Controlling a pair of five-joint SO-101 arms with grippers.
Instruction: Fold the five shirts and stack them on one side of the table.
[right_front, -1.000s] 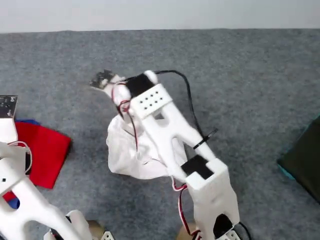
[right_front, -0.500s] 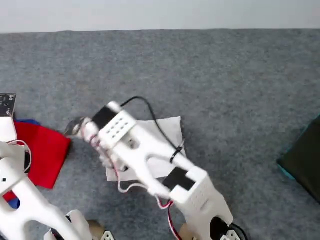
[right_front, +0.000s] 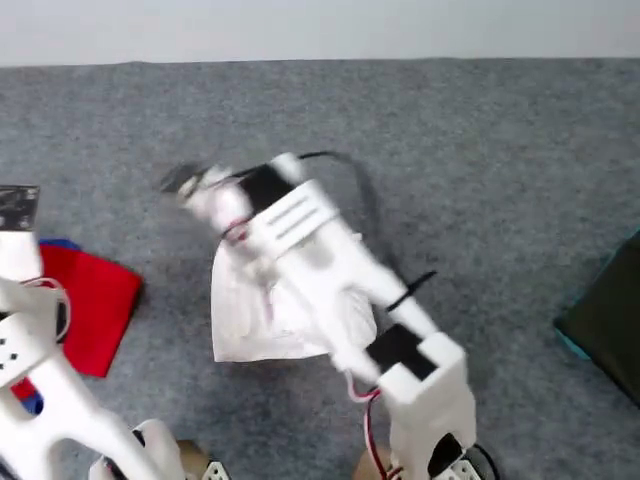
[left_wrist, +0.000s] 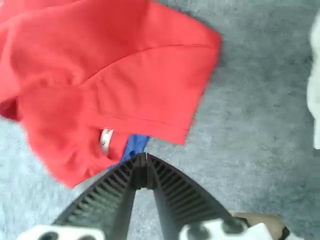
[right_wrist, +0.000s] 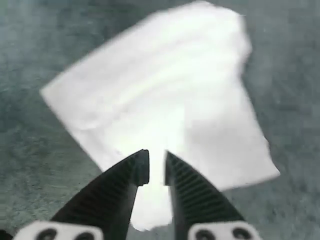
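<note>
The grey bench (right_front: 480, 150) carries the folded white shirt (right_front: 245, 325) at its middle, long axis roughly 9 to 3 as I judge it. The red shirt (right_front: 95, 295) lies at its 9 o'clock. My right fingers (right_wrist: 145, 165) are nearer, a slit apart and empty, hanging over the white shirt. My left fingers (left_wrist: 141, 165) are together over the red shirt. Half a second ago the right fingers sat lower, toward the red shirt.

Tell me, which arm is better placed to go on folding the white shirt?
Probably the right. The right hand, slightly open, is aimed at the white shirt at mid-table. The left hand is shut and sits over the red shirt, off to the side.
</note>
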